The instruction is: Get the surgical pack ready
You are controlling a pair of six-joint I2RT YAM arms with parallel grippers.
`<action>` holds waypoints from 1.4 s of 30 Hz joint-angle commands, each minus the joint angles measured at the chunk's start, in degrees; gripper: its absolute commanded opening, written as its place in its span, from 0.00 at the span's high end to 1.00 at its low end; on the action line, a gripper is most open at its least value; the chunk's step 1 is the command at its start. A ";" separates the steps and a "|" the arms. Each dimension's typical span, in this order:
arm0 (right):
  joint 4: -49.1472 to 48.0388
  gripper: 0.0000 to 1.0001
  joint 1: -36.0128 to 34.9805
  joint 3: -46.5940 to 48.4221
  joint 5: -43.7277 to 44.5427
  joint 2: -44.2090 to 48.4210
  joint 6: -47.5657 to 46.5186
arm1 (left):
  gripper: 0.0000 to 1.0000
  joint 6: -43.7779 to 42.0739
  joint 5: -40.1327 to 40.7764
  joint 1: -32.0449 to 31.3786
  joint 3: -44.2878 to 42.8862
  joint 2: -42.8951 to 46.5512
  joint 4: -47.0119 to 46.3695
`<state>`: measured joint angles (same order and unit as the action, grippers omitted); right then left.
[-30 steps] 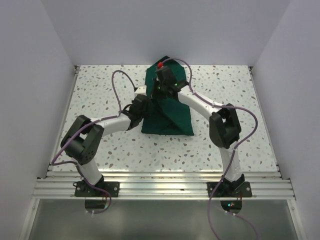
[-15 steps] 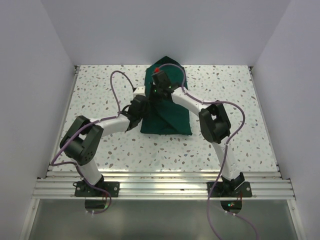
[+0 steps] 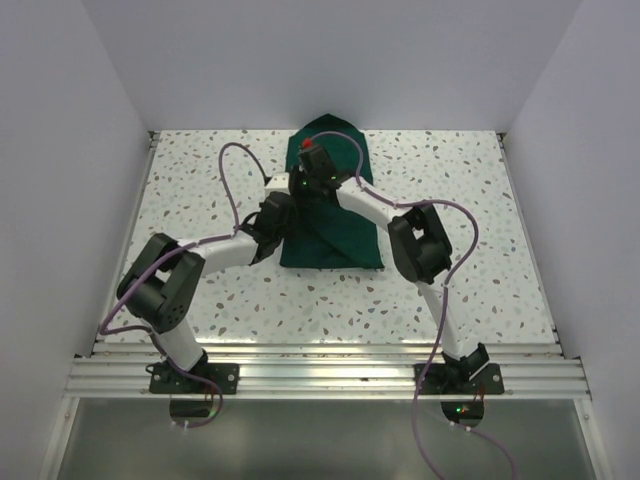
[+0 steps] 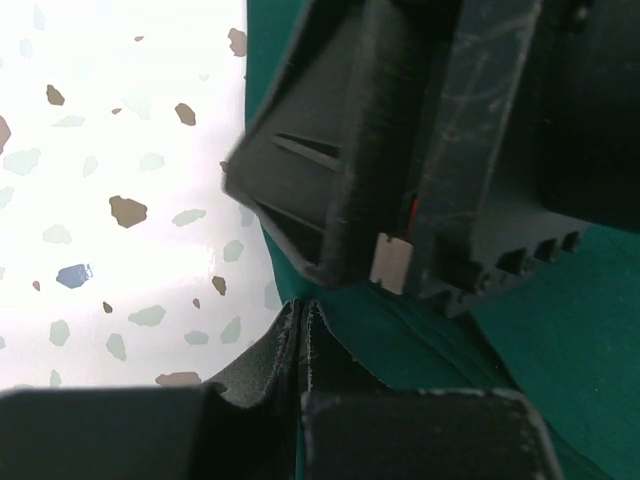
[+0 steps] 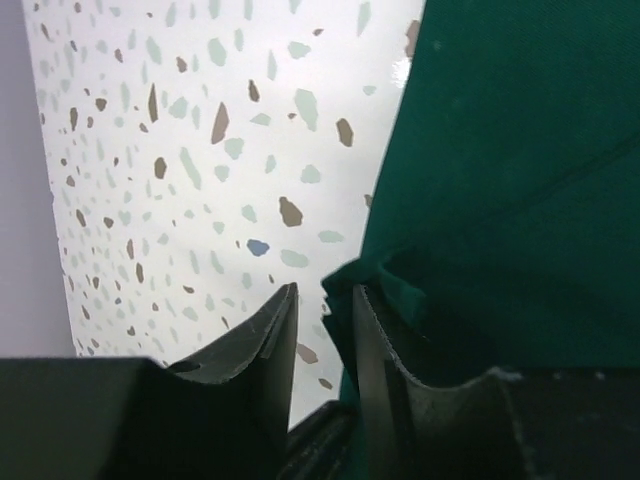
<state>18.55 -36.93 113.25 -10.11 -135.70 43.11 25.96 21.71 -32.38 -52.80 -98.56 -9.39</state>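
The surgical pack (image 3: 335, 240) is dark green cloth, folded into a rumpled, roughly rectangular bundle lying flat. Its far end bunches up beyond the right gripper (image 5: 325, 300), and a folded edge lies just beside that gripper's fingers. Its left edge meets the left gripper (image 4: 300, 312) at the tips.

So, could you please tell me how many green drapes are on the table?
1: the dark green drape lies at the table's far middle; its folds may hide more.

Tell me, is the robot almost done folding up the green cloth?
Partly. The surgical pack already lies folded into a bundle on the table. The left gripper is shut at its left edge; the right gripper stands slightly open beside a fold. Any wrapping left to do cannot be judged from here.
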 commanded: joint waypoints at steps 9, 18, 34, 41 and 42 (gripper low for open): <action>-2.38 0.58 -0.95 7.41 -2.28 3.07 0.39 | 1.00 0.50 -1.59 -0.67 1.11 2.67 1.48; 2.72 0.57 0.98 13.49 -1.05 6.05 -1.19 | 0.86 -0.29 0.16 -0.40 0.68 5.13 4.29; 3.08 0.57 10.46 -7.92 0.09 19.05 -8.39 | 0.37 -0.73 3.16 0.21 0.26 13.22 8.32; 4.75 0.55 14.25 -19.46 3.25 27.58 -15.78 | 0.25 -2.66 1.76 0.30 -9.68 8.67 12.99; 4.83 0.55 14.51 -20.26 3.34 28.12 -16.47 | 0.24 -3.01 0.71 0.30 -10.91 7.43 13.34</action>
<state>23.49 -23.16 94.52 -8.51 -113.56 31.20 25.04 23.81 -32.58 -59.37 -88.71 2.96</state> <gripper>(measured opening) 0.445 0.752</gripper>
